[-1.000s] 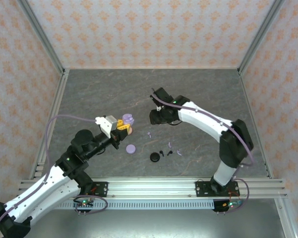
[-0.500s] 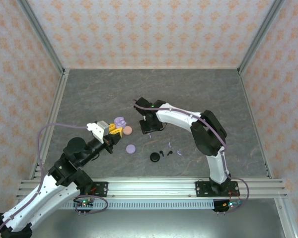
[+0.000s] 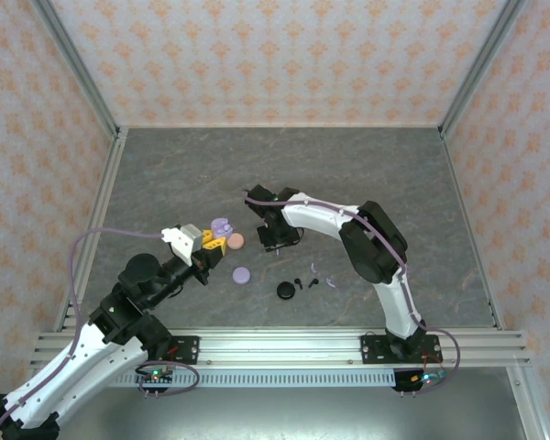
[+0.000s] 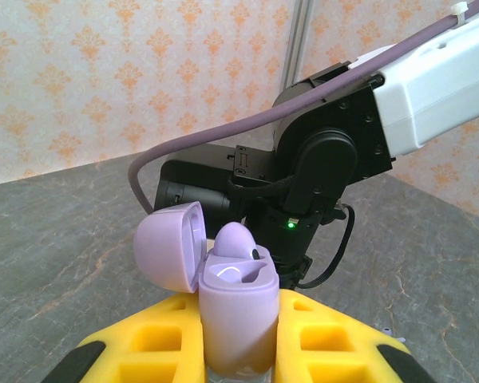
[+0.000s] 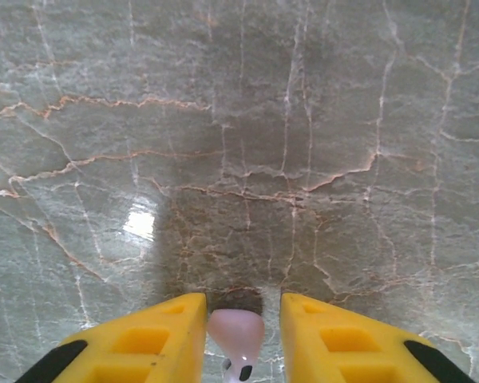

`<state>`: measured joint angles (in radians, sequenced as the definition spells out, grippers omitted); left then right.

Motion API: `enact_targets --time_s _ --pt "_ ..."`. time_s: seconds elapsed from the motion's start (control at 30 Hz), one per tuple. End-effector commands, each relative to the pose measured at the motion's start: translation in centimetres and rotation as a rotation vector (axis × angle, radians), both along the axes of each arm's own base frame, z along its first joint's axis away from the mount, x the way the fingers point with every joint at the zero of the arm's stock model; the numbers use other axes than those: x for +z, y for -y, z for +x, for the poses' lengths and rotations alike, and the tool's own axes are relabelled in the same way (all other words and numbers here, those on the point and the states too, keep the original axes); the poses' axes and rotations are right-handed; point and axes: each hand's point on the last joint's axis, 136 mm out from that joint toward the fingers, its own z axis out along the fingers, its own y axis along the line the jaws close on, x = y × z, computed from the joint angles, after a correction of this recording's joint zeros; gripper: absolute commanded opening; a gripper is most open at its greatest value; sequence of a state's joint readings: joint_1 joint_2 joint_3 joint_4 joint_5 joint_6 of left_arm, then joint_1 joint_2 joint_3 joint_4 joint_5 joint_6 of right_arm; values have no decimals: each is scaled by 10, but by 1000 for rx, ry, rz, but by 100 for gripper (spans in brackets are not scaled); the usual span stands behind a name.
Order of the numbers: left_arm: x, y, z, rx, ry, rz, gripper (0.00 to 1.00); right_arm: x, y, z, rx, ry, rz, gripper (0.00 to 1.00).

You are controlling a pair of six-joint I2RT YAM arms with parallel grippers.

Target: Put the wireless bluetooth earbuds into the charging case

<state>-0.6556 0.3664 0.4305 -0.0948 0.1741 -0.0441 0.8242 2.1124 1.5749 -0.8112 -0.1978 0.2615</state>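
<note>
My left gripper (image 3: 214, 241) (image 4: 239, 309) is shut on a lavender charging case (image 4: 238, 307) (image 3: 222, 225), held upright with its lid flipped open to the left. One lavender earbud (image 4: 238, 239) sits in the case; the socket beside it is empty. My right gripper (image 3: 275, 241) (image 5: 241, 311) points straight down at the table, its yellow fingers either side of a pale pink earbud (image 5: 235, 331). The left finger touches the earbud and a narrow gap remains at the right finger. More earbuds lie loose: two black (image 3: 298, 281) (image 3: 313, 269) and two lavender (image 3: 331, 282).
A pink round case (image 3: 236, 240) lies just right of my left gripper. A lavender disc case (image 3: 242, 274) and a black one (image 3: 285, 290) lie nearer the front. The right arm's wrist (image 4: 335, 159) hangs close behind the held case. Metal frame posts edge the grey marble table (image 3: 367, 165).
The right arm swung left and lowered over the pale pink earbud, its jaws narrowing round it. The left arm drew back left with the case, then held still.
</note>
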Motion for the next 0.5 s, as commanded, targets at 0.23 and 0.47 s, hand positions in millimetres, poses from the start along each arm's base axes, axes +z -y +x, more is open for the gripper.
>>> enact_targets --time_s 0.23,0.47 --pt "1 0 1 7 19 8 0 8 -3 -1 9 20 8 23" --pt "7 9 3 -22 30 -45 0 66 -5 11 19 146 182 23"
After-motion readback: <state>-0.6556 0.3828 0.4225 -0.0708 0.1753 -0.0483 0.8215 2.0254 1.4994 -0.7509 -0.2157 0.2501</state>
